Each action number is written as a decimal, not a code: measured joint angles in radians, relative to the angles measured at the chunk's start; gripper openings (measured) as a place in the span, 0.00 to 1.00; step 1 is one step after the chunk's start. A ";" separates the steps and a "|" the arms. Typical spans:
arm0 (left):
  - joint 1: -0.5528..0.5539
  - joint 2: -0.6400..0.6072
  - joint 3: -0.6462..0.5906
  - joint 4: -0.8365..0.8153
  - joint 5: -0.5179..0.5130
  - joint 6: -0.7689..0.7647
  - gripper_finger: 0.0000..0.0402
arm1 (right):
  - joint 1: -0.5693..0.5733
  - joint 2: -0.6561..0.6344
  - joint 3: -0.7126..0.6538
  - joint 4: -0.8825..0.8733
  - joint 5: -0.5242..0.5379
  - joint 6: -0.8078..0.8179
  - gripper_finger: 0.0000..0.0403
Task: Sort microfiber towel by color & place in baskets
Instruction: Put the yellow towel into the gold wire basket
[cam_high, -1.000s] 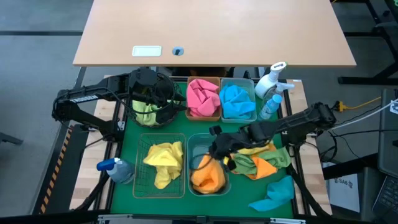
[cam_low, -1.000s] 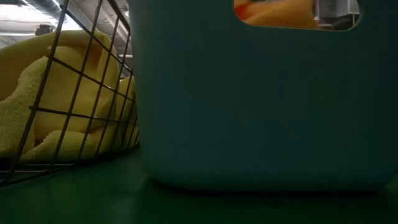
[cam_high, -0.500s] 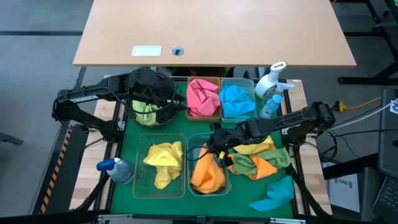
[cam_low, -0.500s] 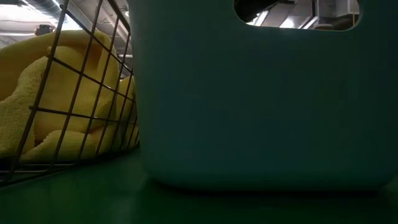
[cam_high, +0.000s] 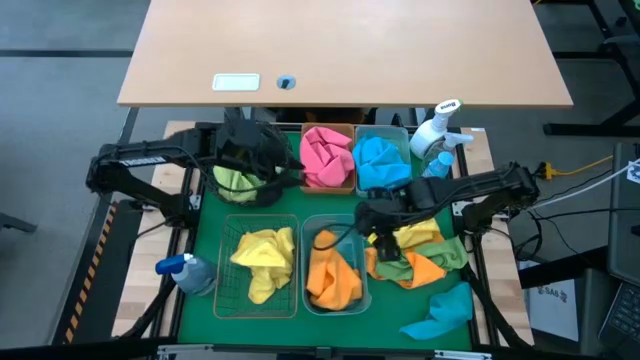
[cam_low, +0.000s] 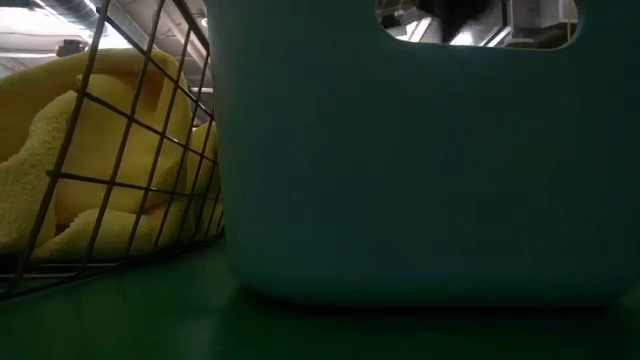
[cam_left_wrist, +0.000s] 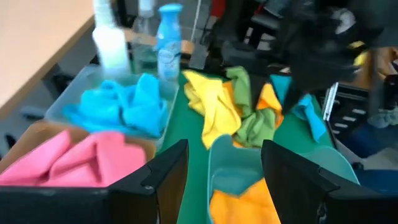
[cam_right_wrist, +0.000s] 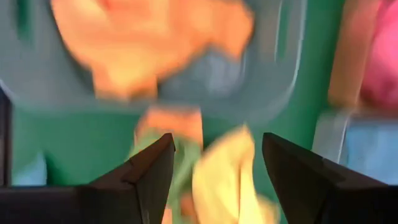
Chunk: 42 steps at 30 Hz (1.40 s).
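We see the right end effector (cam_high: 372, 222) hanging with its fingers (cam_right_wrist: 146, 180) spread and nothing between them, just beside the blue bin (cam_high: 312, 232) that holds the orange towel (cam_high: 333, 278), and above the edge of the loose pile of yellow, green and orange towels (cam_high: 420, 252) on the green mat (cam_high: 210, 230). Beyond that pile from this end effector, a teal towel (cam_high: 445, 310) lies alone. The left end effector (cam_high: 262, 160) sits over the dark green wire-mesh basket (cam_high: 232, 194) with the lime towel (cam_high: 236, 180) in it — its fingers (cam_left_wrist: 154, 180) are apart and empty too. Just beside it stand the amber bin (cam_high: 310, 184) with the pink towel (cam_high: 326, 156) and the pale blue bin (cam_high: 402, 133) with the blue towel (cam_high: 382, 162). The rectangular wire basket (cam_high: 229, 300) with the yellow towel (cam_high: 262, 256) sits alongside the blue bin — on the side away from the right end effector.
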 joint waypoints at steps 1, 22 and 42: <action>-0.009 0.003 -0.016 0.029 0.000 0.006 0.49 | 0.000 0.000 -0.003 -0.052 -0.008 -0.001 0.60; -0.115 0.075 -0.236 0.351 0.008 0.009 0.49 | -0.001 -0.080 -0.640 0.036 0.149 0.052 0.60; -0.115 0.083 -0.236 0.363 -0.025 0.009 0.49 | -0.001 -0.080 -0.729 0.079 0.125 0.055 0.03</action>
